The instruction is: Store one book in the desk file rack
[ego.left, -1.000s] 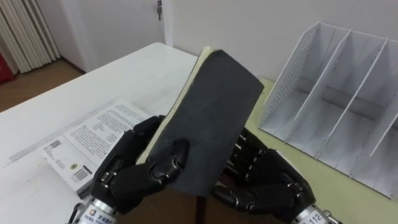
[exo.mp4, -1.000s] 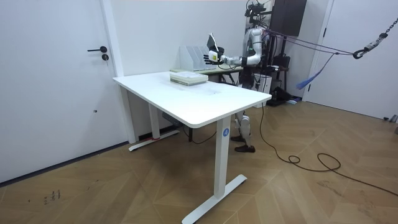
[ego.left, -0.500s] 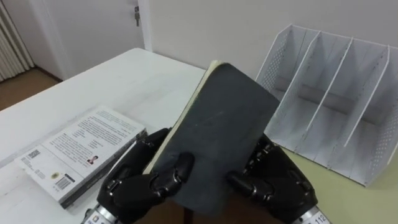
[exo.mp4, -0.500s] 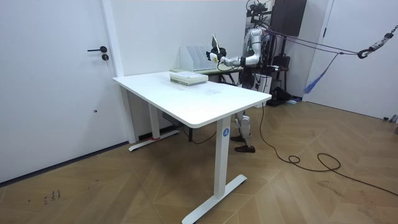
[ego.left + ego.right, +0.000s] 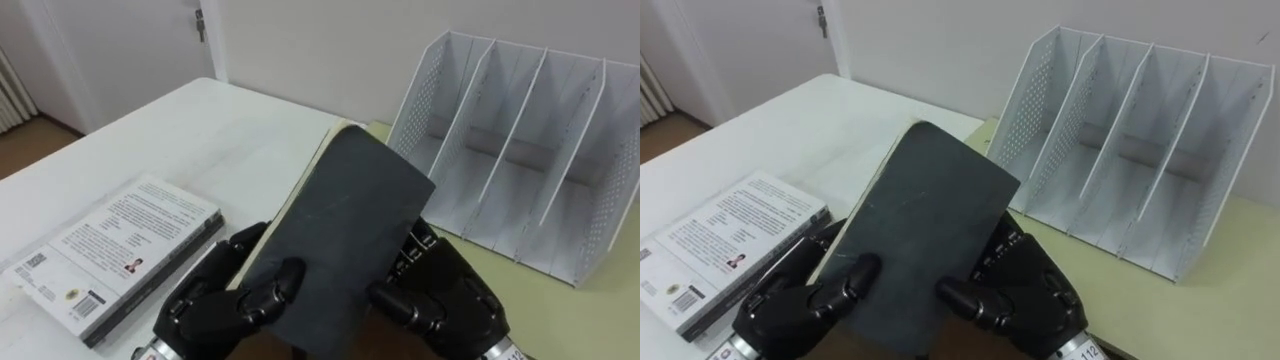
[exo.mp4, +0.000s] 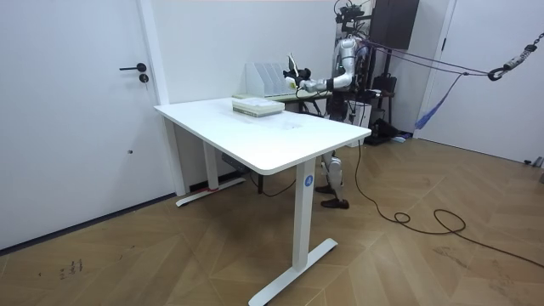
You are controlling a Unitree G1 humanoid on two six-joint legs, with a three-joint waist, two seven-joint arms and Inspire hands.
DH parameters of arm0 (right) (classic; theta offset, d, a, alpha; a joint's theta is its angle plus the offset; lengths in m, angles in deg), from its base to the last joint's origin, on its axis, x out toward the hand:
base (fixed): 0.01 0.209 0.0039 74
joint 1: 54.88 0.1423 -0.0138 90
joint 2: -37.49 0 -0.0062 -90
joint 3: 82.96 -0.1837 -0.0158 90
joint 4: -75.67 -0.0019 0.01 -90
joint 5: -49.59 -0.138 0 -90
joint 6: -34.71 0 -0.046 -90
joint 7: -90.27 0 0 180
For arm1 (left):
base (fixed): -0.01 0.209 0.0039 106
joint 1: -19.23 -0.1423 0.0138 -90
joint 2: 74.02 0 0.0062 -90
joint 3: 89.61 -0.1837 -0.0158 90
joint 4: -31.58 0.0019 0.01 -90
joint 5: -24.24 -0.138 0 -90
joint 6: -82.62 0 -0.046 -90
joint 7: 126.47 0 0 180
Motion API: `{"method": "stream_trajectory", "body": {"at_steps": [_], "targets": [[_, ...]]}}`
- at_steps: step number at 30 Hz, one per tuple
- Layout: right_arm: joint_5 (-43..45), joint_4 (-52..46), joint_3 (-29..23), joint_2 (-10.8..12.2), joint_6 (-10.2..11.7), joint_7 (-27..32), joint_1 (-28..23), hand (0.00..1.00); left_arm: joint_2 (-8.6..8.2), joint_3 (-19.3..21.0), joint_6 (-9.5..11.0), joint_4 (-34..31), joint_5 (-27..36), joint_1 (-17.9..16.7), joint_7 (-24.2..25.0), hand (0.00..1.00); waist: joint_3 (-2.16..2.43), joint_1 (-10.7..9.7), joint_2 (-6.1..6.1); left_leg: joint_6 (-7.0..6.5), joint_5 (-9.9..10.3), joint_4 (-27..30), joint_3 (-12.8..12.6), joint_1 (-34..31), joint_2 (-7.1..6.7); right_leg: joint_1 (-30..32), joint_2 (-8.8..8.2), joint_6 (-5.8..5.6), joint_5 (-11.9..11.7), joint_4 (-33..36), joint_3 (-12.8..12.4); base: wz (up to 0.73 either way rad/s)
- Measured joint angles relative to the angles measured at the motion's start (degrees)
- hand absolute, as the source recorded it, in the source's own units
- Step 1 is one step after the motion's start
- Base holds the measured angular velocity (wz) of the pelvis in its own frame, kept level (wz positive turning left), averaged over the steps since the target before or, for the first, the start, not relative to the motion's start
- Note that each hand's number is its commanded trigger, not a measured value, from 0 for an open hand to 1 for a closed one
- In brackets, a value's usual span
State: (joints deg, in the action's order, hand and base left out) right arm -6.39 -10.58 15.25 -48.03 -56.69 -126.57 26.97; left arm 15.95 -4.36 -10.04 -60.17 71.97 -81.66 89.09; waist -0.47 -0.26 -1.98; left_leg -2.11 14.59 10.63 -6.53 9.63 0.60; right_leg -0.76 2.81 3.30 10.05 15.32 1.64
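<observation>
A dark book [image 5: 340,240] is held up between the two hands, tilted, with its pale page edge turned to the left. The left hand [image 5: 215,300] is curled round its left edge and the right hand [image 5: 445,295] is open against its right edge, and both thumbs are pressed on the cover. The white file rack [image 5: 432,95] is seen past the right hand, on a pale green surface [image 5: 590,320]. A white book [image 5: 110,250] is laid flat on the white surface [image 5: 230,130], left of the left hand.
</observation>
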Motion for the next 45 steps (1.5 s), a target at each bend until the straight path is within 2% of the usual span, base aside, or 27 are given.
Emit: {"method": "stream_trajectory", "body": {"at_steps": [2, 12, 14, 19, 22, 23, 24, 25, 26, 31, 36, 41, 45], "targets": [[0.0, 0.0, 0.0, -0.3, -0.7, -0.1, 0.0, 0.0, 0.8, 0.1, 0.1, 1.0, 0.0, 0.1, 0.6, 1.0, 0.0, 0.4, 0.02, 0.01, 0.0, -0.1, -0.4, 0.0, 0.08, 0.2, 0.09, 0.03, 0.0, 0.4, 0.0, -0.06], [-0.2, 0.0, 0.0, -1.9, -2.4, -0.1, -0.1, 0.0, 2.06, 0.0, -0.1, 3.2, 0.0, 0.1, 2.6, 1.0, -0.13, 0.7, 0.37, 0.03, 0.0, 0.0, -1.3, -0.1, 0.2, 0.4, 0.06, 0.06, 0.0, 0.4, 0.0, -0.01], [-0.3, -0.1, -0.3, -2.2, -2.4, -0.2, -0.1, 0.0, 2.94, 0.1, -0.1, 3.4, 0.0, 0.1, 2.9, 1.0, -0.07, 0.7, 0.3, 0.05, 0.0, 0.1, -1.3, -0.3, 0.21, 0.6, 0.06, 0.07, 0.0, 0.5, 0.0, 0.0], [-0.4, -0.2, -0.5, -2.4, -2.4, -0.2, -0.1, 0.0, 3.25, 0.1, -0.8, 3.6, 0.1, 0.1, 3.0, 1.0, 0.38, 0.8, -0.41, 0.07, 0.0, 0.2, -1.2, -0.2, 0.23, 0.5, 0.06, 0.09, 0.0, 0.8, -0.1, 0.0], [-0.4, -0.2, -0.4, -2.5, -2.4, -0.3, -0.1, 0.0, 3.92, 0.1, -0.8, 3.6, 0.0, 0.1, 3.0, 1.0, 0.37, 0.8, -0.56, 0.08, 0.0, 0.4, -1.2, 0.0, 0.22, 0.5, 0.01, 0.24, 0.1, 1.4, -0.1, 0.0], [-0.4, -0.2, -0.4, -2.5, -2.4, -0.4, -0.1, 0.05, 4.31, 0.1, -0.9, 3.6, 0.0, 0.1, 3.2, 1.0, 0.34, 0.8, -0.53, 0.09, 0.0, 0.5, -1.2, 0.0, 0.22, 0.5, 0.01, 0.27, 0.1, 1.4, -0.2, 0.0], [-0.4, -0.2, -0.4, -2.5, -2.4, -0.6, -0.1, 0.56, 4.56, 0.1, -1.0, 3.6, 0.0, 0.1, 3.4, 1.0, 0.3, 0.8, -0.51, 0.09, 0.0, 0.6, -1.2, 0.0, 0.22, 0.5, 0.0, 0.3, 0.2, 1.4, -0.2, 0.0], [-0.4, -0.2, -0.3, -2.6, -2.4, -0.8, -0.2, 0.95, 5.04, 0.1, -1.1, 3.6, 0.0, 0.1, 3.6, 1.0, 0.22, 0.8, -0.53, 0.17, 0.1, 0.7, -1.2, 0.0, 0.22, 0.5, -0.03, 0.36, 0.3, 1.4, -0.2, 0.0], [-0.4, -0.2, -0.3, -2.8, -2.4, -0.8, -0.3, 1.0, 5.17, 0.1, -1.1, 3.6, 0.0, 0.1, 3.6, 1.0, 0.21, 0.8, -0.53, 0.19, 0.1, 0.8, -1.2, 0.0, 0.22, 0.5, -0.03, 0.36, 0.3, 1.5, -0.2, 0.0], [-0.1, -0.2, 0.0, -4.8, -2.4, -0.8, -0.3, 1.0, 6.46, 0.1, -1.1, 3.6, 0.0, 0.1, 4.3, 1.0, 0.16, 0.7, -0.52, 0.3, 0.2, 0.7, -1.2, -0.4, 0.33, 0.7, 0.05, 0.42, 0.3, 1.6, 0.1, 0.0], [0.2, -0.2, 0.0, -4.8, -2.3, -0.9, -0.3, 1.0, 7.5, 0.1, -1.1, 3.7, -0.1, 0.1, 5.9, 1.0, 0.06, 0.8, -0.31, 0.47, 0.2, 0.8, -1.2, -0.3, 0.5, 0.9, 0.21, 0.65, 0.3, 1.5, 0.0, 0.0], [1.6, -0.2, 0.3, -4.8, -2.3, -1.0, -0.1, 1.0, 8.53, 0.0, -1.2, 3.7, -1.1, 0.1, 6.7, 1.0, -0.45, 0.9, 0.67, 0.49, 0.2, 0.9, -1.3, -0.6, 0.51, 1.2, 0.25, 0.66, 0.4, 1.4, 0.0, 0.0], [1.7, -0.2, 0.3, -4.7, -2.3, -1.0, 0.1, 1.0, 8.53, 0.0, -1.5, 3.7, -1.0, 0.1, 7.2, 1.0, -0.33, 0.9, 0.82, 0.49, 0.3, 0.8, -1.3, -1.1, 0.51, 1.5, 0.25, 0.64, 0.3, 1.3, 0.1, 0.0]]}}
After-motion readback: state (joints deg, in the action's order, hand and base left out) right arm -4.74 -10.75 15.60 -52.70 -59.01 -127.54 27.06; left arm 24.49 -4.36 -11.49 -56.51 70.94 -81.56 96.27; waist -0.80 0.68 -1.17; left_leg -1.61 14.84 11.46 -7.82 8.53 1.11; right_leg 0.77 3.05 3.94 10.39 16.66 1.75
